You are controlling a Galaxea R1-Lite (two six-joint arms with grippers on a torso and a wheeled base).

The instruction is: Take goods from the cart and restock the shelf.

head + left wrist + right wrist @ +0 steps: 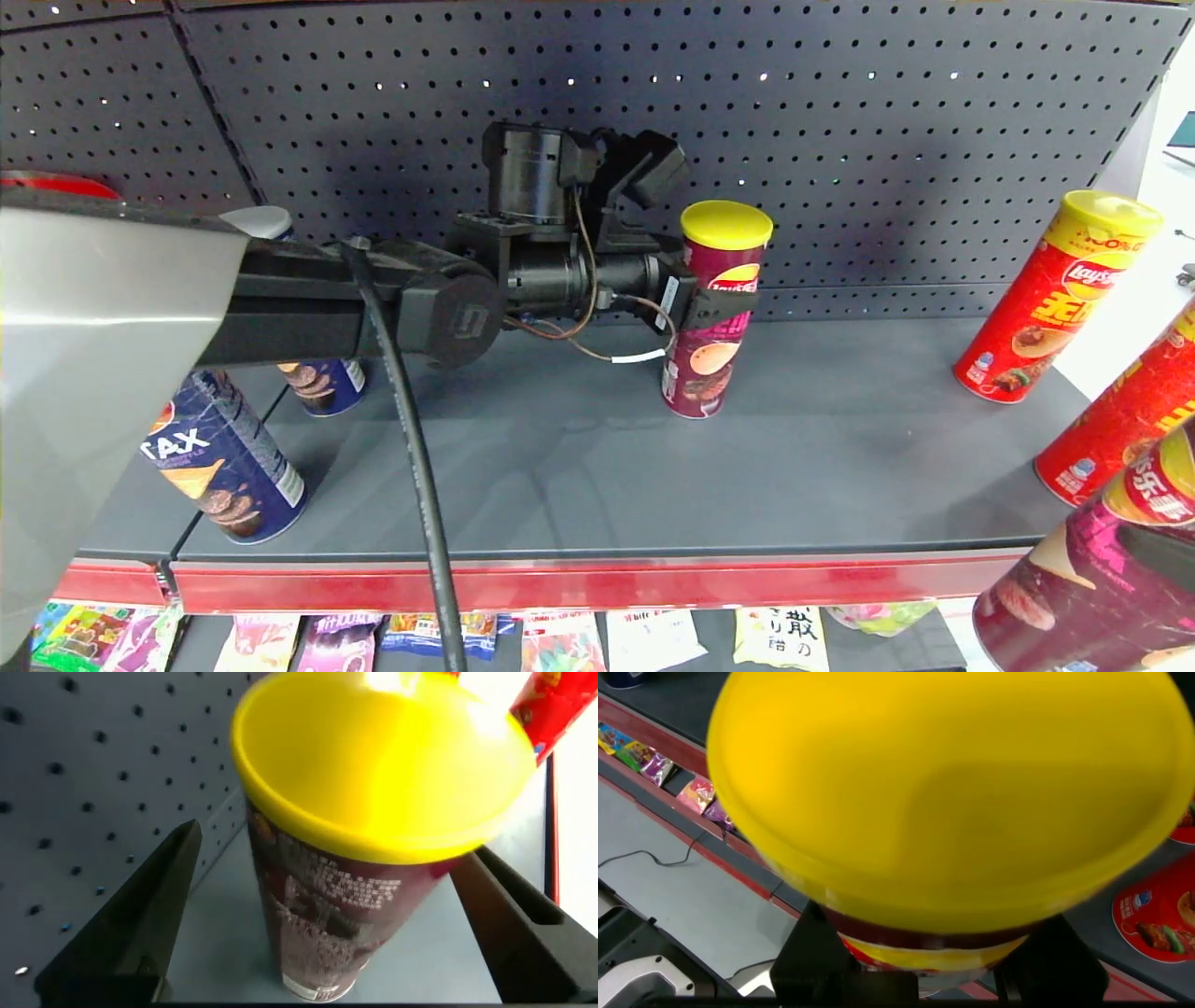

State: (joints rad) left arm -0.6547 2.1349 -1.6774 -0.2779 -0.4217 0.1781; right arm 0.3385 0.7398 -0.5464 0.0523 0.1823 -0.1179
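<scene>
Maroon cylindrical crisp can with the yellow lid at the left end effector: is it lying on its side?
No, the maroon yellow-lidded can stands upright on the grey metal shelf.

Open grey shelf [840, 467] lies between the central maroon chip can [714, 364] and the red chip cans [1055, 299] at right; the left arm [308, 299] bars the stretch toward the blue snack cans [224, 457], with pegboard [840, 140] close behind.
</scene>
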